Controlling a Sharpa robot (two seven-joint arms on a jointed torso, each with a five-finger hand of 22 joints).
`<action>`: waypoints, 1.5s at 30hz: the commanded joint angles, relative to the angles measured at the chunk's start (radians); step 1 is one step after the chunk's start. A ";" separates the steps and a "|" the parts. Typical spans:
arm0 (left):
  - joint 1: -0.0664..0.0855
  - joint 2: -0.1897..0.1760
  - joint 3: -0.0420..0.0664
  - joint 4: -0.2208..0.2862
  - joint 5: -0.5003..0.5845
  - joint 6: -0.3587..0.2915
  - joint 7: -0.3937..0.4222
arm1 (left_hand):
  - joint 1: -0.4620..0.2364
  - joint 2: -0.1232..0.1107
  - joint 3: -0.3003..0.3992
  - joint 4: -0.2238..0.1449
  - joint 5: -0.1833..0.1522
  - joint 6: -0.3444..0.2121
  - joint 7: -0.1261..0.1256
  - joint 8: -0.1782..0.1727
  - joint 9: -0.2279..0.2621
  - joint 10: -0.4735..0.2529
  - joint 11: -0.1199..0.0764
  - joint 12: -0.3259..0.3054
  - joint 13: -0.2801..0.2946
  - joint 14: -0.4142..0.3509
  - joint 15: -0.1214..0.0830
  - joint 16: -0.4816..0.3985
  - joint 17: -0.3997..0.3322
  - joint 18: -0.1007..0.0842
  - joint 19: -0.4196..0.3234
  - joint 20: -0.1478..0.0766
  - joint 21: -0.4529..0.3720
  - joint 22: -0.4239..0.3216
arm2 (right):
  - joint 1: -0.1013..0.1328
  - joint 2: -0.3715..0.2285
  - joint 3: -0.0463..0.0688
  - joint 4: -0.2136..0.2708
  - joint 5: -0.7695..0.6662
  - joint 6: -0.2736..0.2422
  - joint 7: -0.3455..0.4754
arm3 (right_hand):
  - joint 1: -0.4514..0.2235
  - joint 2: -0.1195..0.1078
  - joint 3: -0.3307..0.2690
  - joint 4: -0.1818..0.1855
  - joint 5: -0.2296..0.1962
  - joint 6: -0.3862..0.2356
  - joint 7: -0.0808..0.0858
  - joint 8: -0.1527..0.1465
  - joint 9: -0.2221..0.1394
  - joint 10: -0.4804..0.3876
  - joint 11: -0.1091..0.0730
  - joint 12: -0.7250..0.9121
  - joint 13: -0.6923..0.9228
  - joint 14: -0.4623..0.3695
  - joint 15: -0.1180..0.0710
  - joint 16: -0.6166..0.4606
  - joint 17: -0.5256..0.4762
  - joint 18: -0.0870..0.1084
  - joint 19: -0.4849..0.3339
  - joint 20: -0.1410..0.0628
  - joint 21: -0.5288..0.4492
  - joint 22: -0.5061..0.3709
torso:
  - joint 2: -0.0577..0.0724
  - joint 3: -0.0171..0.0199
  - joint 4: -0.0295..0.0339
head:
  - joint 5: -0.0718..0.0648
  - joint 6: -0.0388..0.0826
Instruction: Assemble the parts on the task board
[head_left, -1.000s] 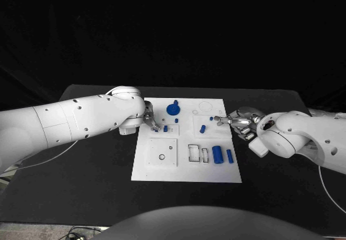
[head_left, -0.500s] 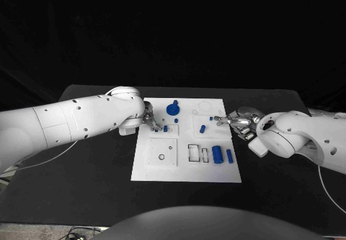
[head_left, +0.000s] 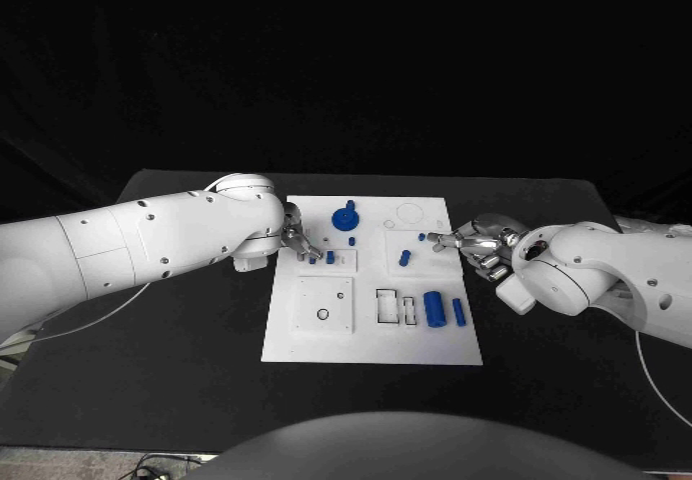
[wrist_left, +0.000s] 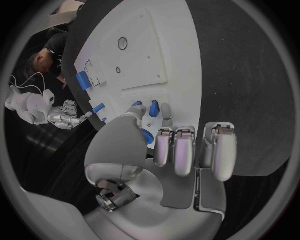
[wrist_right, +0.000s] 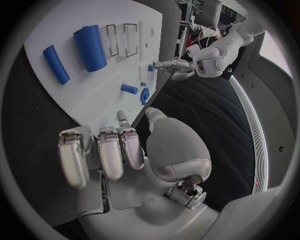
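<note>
Head view showed almost nothing had changed over the last second: the left hand had only edged slightly at the task board's left edge, fingers beside a small blue peg; whether it pinched it, I could not tell. The right hand stayed spread and empty at the right edge. Assembly seemed barely advanced; blue parts lay loose nearer.

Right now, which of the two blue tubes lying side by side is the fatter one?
The thick blue cylinder, lying beside the outlined slots on the task board. The thin blue cylinder lies beside it, nearer the board's right edge.
</note>
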 joint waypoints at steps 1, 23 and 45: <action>0.000 -0.006 0.001 0.009 0.004 -0.049 -0.055 | -0.007 0.000 -0.005 0.000 -0.003 0.006 -0.001 0.001 -0.002 0.106 0.005 0.002 0.263 0.104 0.008 0.003 0.263 -0.007 0.107 0.001 0.002 0.263 | -0.001 0.000 0.000 0.000 -0.009 0.005 0.005 | 0.012 0.000 -0.006 0.001 0.003 -0.008 0.001 0.004 0.000 0.107 0.007 0.004 0.263 0.104 0.009 0.004 0.263 -0.007 0.103 0.007 0.004 0.263 | 0.000 -0.0003 0.0000 | 0.000 0.000; 0.001 -0.037 0.003 0.014 0.026 -0.157 0.025 | -0.013 0.008 -0.009 -0.001 -0.001 0.013 -0.005 0.004 -0.002 0.106 0.002 0.002 0.263 0.104 0.008 0.003 0.263 -0.007 0.107 0.002 0.002 0.263 | -0.003 -0.004 0.000 0.000 -0.012 0.007 -0.001 | 0.013 0.001 -0.007 0.001 0.003 -0.008 0.001 0.004 0.000 0.107 0.007 0.004 0.263 0.104 0.009 0.004 0.263 -0.007 0.103 0.007 0.004 0.263 | 0.001 0.0000 0.0007 | 0.001 0.000; 0.001 -0.022 0.003 -0.021 0.048 -0.129 0.021 | 0.042 0.010 0.000 -0.004 -0.006 0.013 -0.011 0.005 -0.004 0.106 -0.004 0.002 0.263 0.104 0.004 0.003 0.263 -0.007 0.107 0.001 0.002 0.263 | -0.003 -0.004 0.000 0.002 -0.013 0.006 -0.001 | 0.013 0.001 -0.007 0.001 0.003 -0.008 0.001 0.004 0.000 0.107 0.007 0.004 0.263 0.104 0.009 0.004 0.263 -0.007 0.103 0.007 0.004 0.263 | 0.000 -0.0001 -0.0003 | 0.000 0.000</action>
